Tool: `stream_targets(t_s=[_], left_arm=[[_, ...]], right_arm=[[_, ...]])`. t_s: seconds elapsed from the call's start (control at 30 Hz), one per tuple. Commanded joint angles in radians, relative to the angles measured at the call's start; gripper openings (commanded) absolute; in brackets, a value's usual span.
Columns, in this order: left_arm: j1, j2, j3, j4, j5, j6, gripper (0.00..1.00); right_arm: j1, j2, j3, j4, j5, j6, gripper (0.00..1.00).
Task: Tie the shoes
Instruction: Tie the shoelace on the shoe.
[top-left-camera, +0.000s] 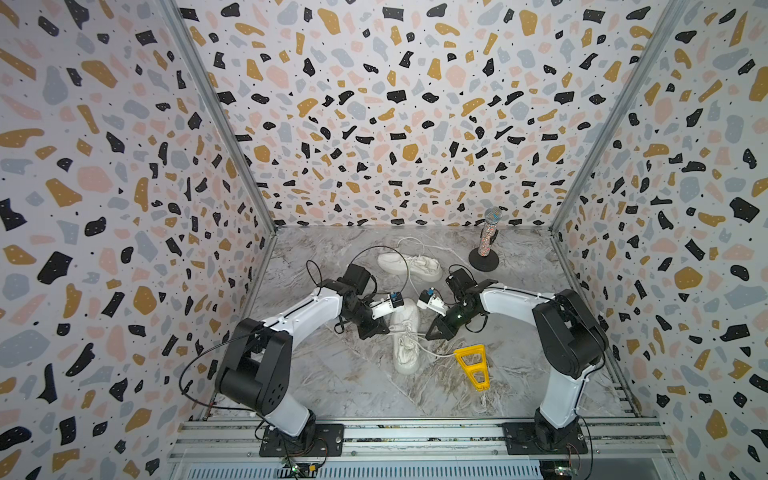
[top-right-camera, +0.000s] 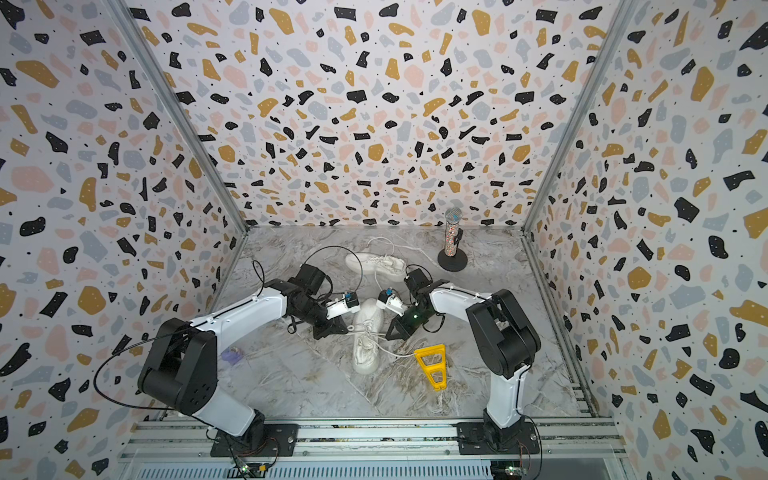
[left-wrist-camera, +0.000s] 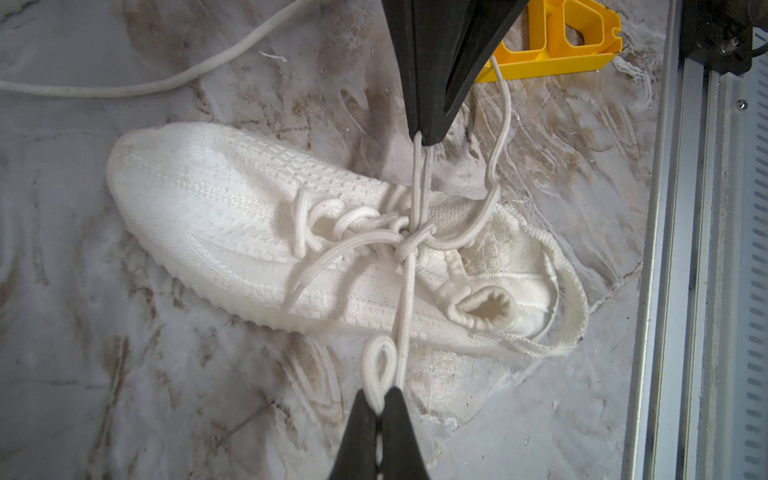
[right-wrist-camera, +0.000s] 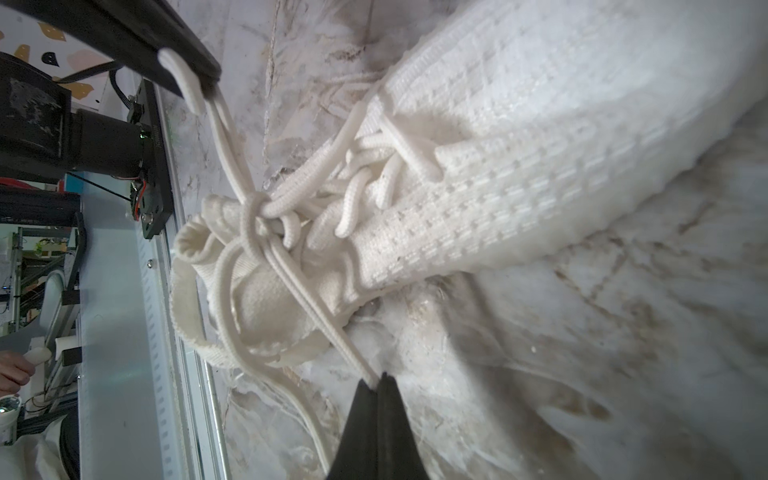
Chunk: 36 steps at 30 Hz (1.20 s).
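Two white shoes lie on the marble floor. In both top views the near shoe sits between my arms, and the far shoe lies on its side behind it. My left gripper is shut on a small loop of white lace. Across the shoe, my right gripper is shut on a doubled lace strand. Both strands run taut to the knot over the tongue. In a top view the left gripper and right gripper flank the near shoe.
A yellow triangular stand lies right of the near shoe, with a loose lace end reaching it. A sparkly microphone on a round black base stands at the back right. An aluminium rail runs along the front; patterned walls enclose three sides.
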Motion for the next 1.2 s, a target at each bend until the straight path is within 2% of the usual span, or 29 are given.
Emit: stream_targets(t_s=[0.0, 0.07, 0.13, 0.33, 0.53, 0.63, 0.87, 1.07, 1.17], left_arm=[[0.014, 0.015, -0.007, -0.041, -0.004, -0.005, 0.00], [0.014, 0.024, 0.002, -0.043, 0.006, -0.013, 0.00], [0.013, 0.032, 0.013, -0.046, 0.011, -0.025, 0.00], [0.014, 0.032, 0.015, -0.044, -0.004, -0.038, 0.00], [0.015, 0.016, 0.018, -0.062, -0.027, -0.033, 0.00], [0.019, 0.009, 0.024, -0.072, -0.021, -0.032, 0.00], [0.020, 0.009, 0.018, -0.076, -0.016, -0.039, 0.00], [0.024, 0.001, 0.006, -0.075, -0.021, -0.038, 0.00], [0.025, 0.004, 0.004, -0.074, -0.011, -0.039, 0.00]], right_arm=[[-0.006, -0.031, 0.004, -0.039, 0.006, -0.004, 0.00], [-0.005, -0.020, 0.011, -0.020, -0.036, -0.003, 0.00], [-0.003, -0.012, 0.034, -0.031, -0.016, -0.020, 0.00], [0.013, -0.035, 0.064, -0.104, 0.246, -0.103, 0.00], [0.049, -0.077, 0.060, -0.167, 0.436, -0.158, 0.00], [0.049, -0.091, 0.081, -0.196, 0.494, -0.165, 0.00], [0.050, -0.061, 0.119, -0.222, 0.481, -0.172, 0.00], [0.053, -0.045, 0.134, -0.238, 0.572, -0.210, 0.00], [0.053, -0.035, 0.156, -0.248, 0.497, -0.232, 0.00]])
